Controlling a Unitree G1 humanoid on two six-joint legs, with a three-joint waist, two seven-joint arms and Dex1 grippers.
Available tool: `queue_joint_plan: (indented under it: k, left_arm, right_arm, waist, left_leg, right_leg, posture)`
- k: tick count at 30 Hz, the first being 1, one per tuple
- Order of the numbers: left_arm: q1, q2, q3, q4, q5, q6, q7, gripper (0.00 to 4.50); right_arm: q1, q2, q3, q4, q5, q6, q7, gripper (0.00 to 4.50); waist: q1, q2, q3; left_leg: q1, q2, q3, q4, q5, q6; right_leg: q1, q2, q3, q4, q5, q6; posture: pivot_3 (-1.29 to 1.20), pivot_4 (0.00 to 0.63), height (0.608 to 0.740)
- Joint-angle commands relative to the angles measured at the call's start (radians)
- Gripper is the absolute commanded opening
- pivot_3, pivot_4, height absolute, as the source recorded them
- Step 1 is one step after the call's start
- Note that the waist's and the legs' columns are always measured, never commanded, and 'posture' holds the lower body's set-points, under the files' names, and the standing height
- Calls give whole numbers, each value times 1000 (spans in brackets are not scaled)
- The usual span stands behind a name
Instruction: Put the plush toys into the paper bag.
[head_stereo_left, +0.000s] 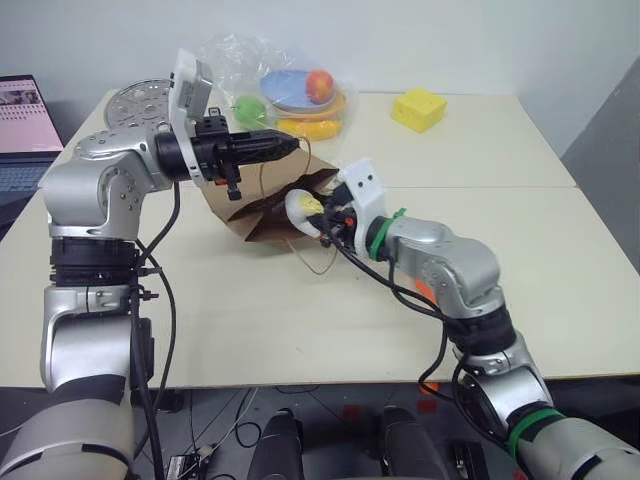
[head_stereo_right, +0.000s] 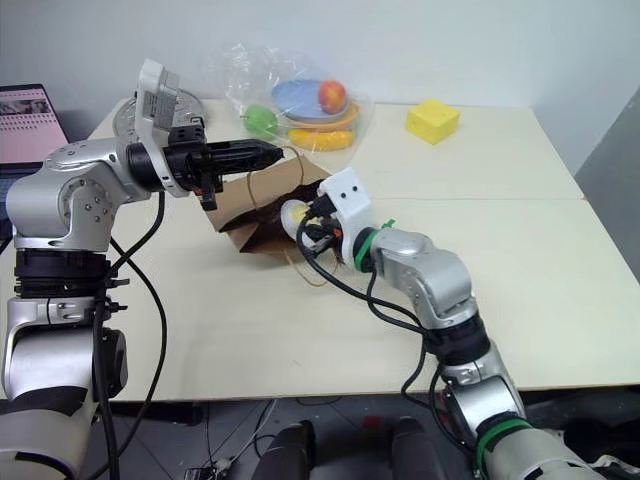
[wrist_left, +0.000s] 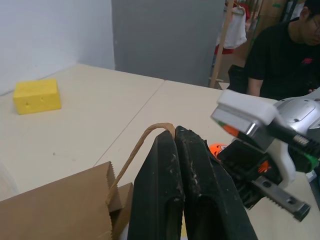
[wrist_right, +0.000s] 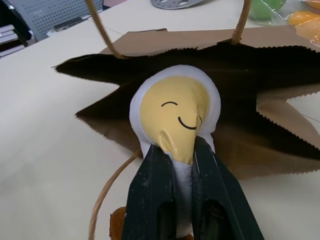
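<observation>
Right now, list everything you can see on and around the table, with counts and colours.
Paper bag: one, brown, table middle, mouth open.
Cord handle: tan, pinched by left gripper.
Egg plush toy: one, white and yellow, at the bag's mouth.
Foam block: one, yellow, far side.
Plastic bag of fruit: one, clear, behind the paper bag.
Metal disc: one, grey, far left.
Laptop: one, left edge.
Person: one, black shirt, beyond the table.
Left gripper: shut on the handle.
Right gripper: shut on the egg plush toy.
</observation>
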Motion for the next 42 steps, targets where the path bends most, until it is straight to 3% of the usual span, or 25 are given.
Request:
queue_joint_plan:
  k: [1, 9, 16, 21, 29, 32, 34, 42]
  left_arm:
    - [-3, 9, 18, -48, -32, 19, 2, 0]
    - [-6, -18, 33, -71, -59, 38, 38, 0]
    - [-22, -24, 72, -103, -152, 131, 67, 0]
    - [-17, -18, 78, -100, -165, 134, 83, 0]
    - [10, -19, 73, -93, -153, 109, 79, 0]
    - [18, -21, 69, -91, -148, 95, 80, 0]
    - [21, -26, 66, -80, -139, 80, 84, 0]
    - [32, -56, 45, -29, -100, 5, 93, 0]
  right_arm:
    - [-57, 45, 3, 73, -26, -78, -15, 6]
    - [-146, 135, 6, 416, -98, -296, 1, 6]
    - [-231, 232, -73, 695, -101, -526, -14, 6]
    - [-252, 255, -93, 793, -112, -633, -14, 6]
    - [-174, 222, -60, 672, -116, -610, 44, 2790]
    - [-124, 198, -42, 549, -125, -564, 48, 3851]
    - [-46, 154, -34, 343, -106, -466, 52, 4467]
    - [251, -36, -99, -388, 34, -31, 24, 4467]
  waist:
    - [-2, 0, 0]
    - [-8, 0, 0]
    - [-14, 0, 0]
    - [-13, 0, 0]
    - [-14, 0, 0]
    - [-13, 0, 0]
    - [-11, 0, 0]
    - [2, 0, 0]
  left_leg:
    - [0, 0, 0, 0, 0, 0]
    - [0, 0, 0, -1, 0, 0]
    - [0, 0, 0, -2, 0, 0]
    - [0, 0, 0, -2, 0, 0]
    - [0, 0, 0, -3, 0, 0]
    - [0, 0, 0, -3, 0, 0]
    - [0, 0, 0, -3, 0, 0]
    - [-1, 0, 0, -2, 0, 0]
  right_leg:
    - [0, 0, 0, 0, 0, 0]
    - [-1, 0, 0, 0, 0, 0]
    - [-2, 0, 0, 1, 0, 0]
    - [-2, 0, 0, 1, 0, 0]
    - [-2, 0, 0, 1, 0, 0]
    - [-2, 0, 0, 1, 0, 0]
    - [-2, 0, 0, 1, 0, 0]
    - [-3, 0, 0, 1, 0, 0]
  posture:
    - [0, 150, 740]
    - [0, 150, 740]
    - [0, 150, 740]
    - [0, 150, 740]
    - [0, 150, 740]
    - [0, 150, 740]
    - [0, 150, 740]
    - [0, 150, 740]
